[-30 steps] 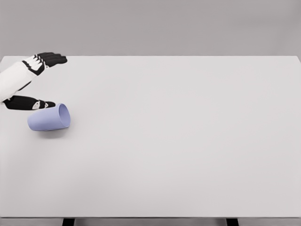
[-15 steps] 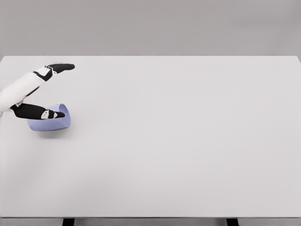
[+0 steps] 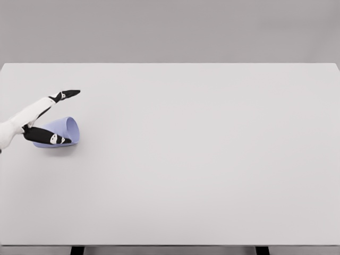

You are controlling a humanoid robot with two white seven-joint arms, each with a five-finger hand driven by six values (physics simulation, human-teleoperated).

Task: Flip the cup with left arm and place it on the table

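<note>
A pale blue cup [image 3: 62, 129] lies on its side at the left of the white table [image 3: 202, 154], its mouth facing right. My left hand [image 3: 61, 118] comes in from the left edge and straddles the cup. Its black thumb [image 3: 49, 137] lies across the cup's near side, and its fingers [image 3: 66, 94] stretch out beyond the far side, apart from the cup. The hand is open around the cup, not closed on it. The cup's base end is partly hidden behind the hand.
The table's left edge [image 3: 1, 101] is close to the cup and the hand.
My left hand has dropped lower and nearer, from above the cup to around it. The thumb has slid across the cup's near side. The cup has barely moved.
</note>
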